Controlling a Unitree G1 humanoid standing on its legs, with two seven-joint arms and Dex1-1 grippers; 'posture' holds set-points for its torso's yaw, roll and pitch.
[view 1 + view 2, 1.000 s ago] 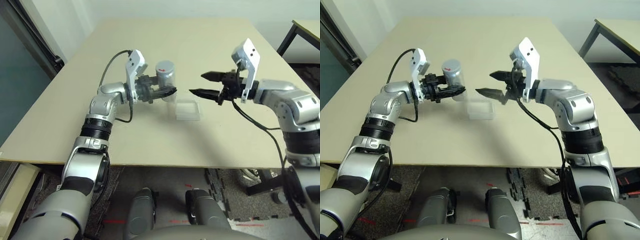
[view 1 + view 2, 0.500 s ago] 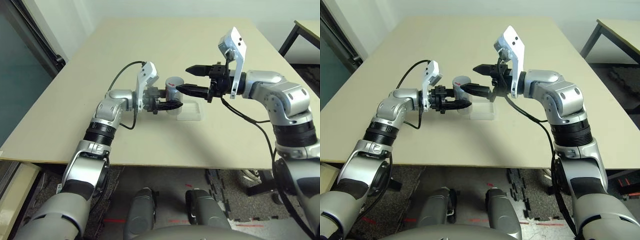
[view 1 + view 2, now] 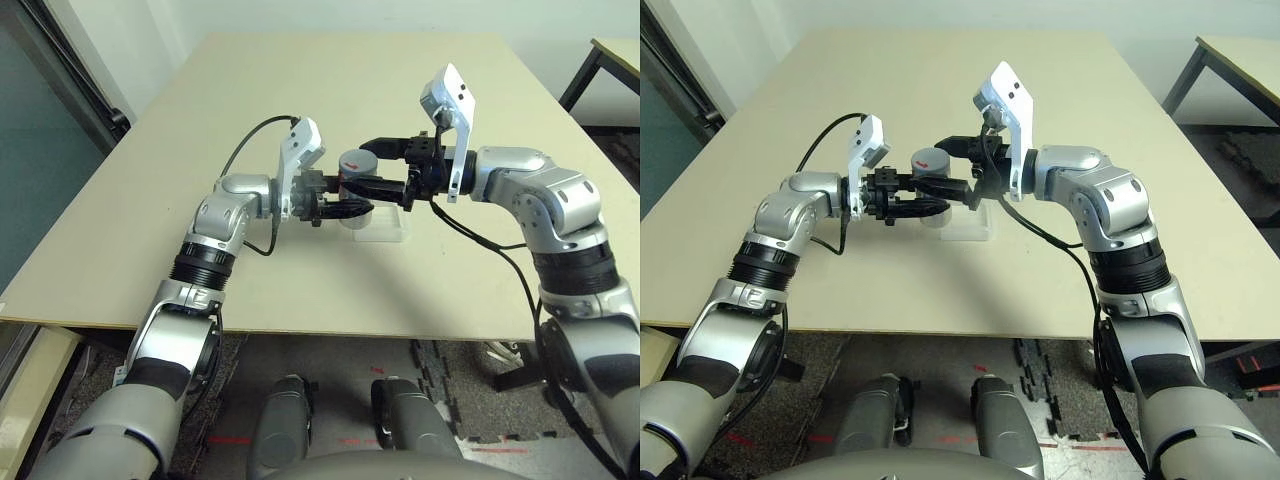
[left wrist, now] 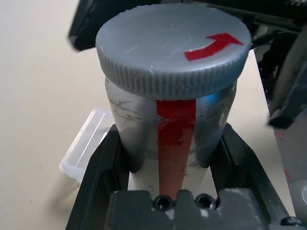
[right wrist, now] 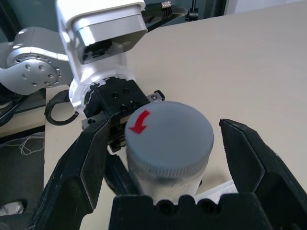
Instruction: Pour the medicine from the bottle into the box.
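Note:
My left gripper [image 3: 350, 203] is shut on the silver-grey bottle [image 4: 172, 124] and holds it upright above the table, at the left end of the box. A red strip runs down the bottle's side. Its round grey cap [image 3: 357, 162], marked with a red arrow, is on, so the medicine is hidden. My right gripper [image 5: 163, 128] reaches in from the right, open. Its fingers [image 5: 81, 167] straddle the cap with a gap on each side. The clear plastic box [image 3: 385, 228] lies on the table just below and right of the bottle.
The beige table [image 3: 450, 80] stretches wide behind and around the arms. Its front edge runs well below the box. A second table's corner [image 3: 615, 55] stands at the far right, and a dark-framed panel lines the left side.
My right gripper has moved left and now straddles the bottle's cap, its jaws as wide as before. The left gripper with the bottle has shifted slightly right.

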